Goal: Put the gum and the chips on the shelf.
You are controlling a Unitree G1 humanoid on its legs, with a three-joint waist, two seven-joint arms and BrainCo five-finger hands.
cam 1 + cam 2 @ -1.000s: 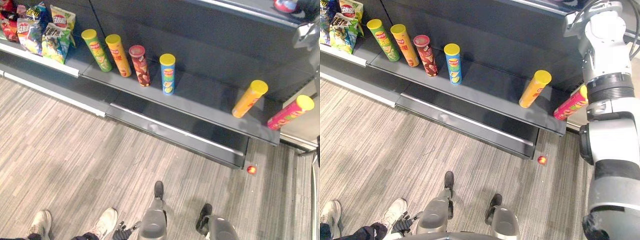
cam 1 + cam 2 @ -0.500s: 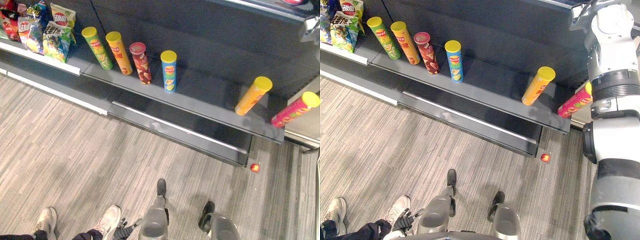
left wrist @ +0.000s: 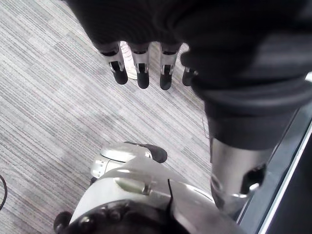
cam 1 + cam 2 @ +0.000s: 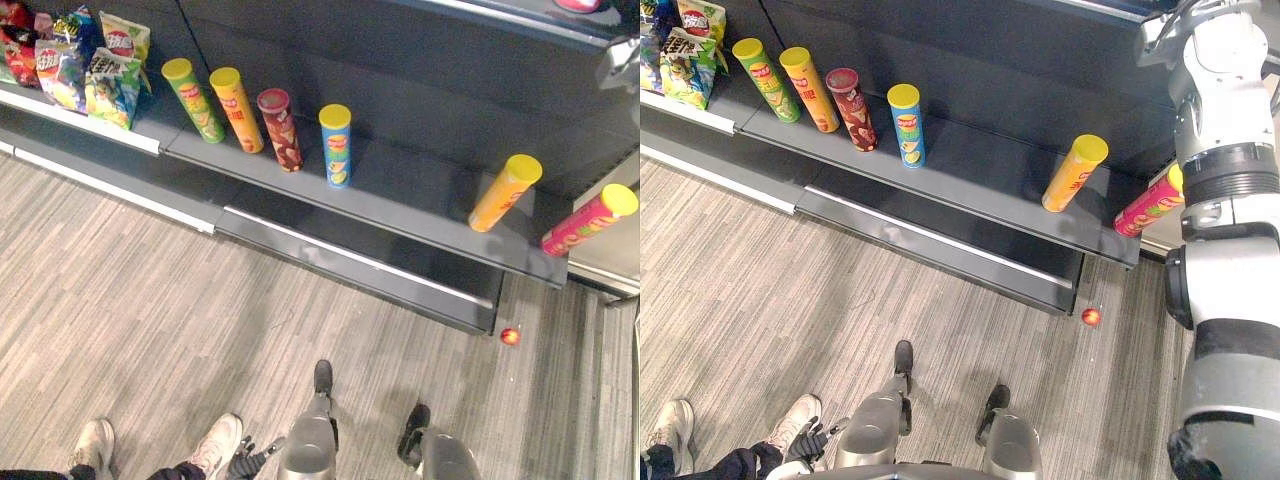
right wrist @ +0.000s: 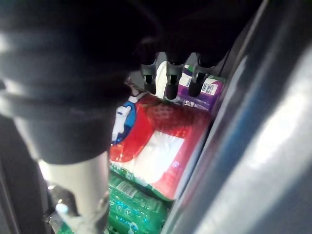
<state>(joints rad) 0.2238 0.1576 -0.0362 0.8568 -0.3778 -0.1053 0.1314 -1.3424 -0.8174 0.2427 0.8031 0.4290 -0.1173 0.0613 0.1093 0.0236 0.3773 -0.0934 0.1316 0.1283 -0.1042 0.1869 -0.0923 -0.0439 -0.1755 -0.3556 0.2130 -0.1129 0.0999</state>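
As the dark shelf (image 4: 420, 195) is standing on the striped floor (image 4: 150, 300), its lower board is carrying snack bags (image 4: 105, 70) at the left end and six chip cans (image 4: 335, 145) standing in a row. The left hand (image 3: 141, 66) is hanging above the floor, fingers relaxed, holding nothing. The right hand (image 5: 170, 83) is extending straight fingers over a red gum pack (image 5: 156, 141) on the upper level, gripping nothing. A purple pack (image 5: 207, 92) and a green pack (image 5: 136, 209) are lying beside it. A small red ball (image 4: 510, 336) is lying on the floor.
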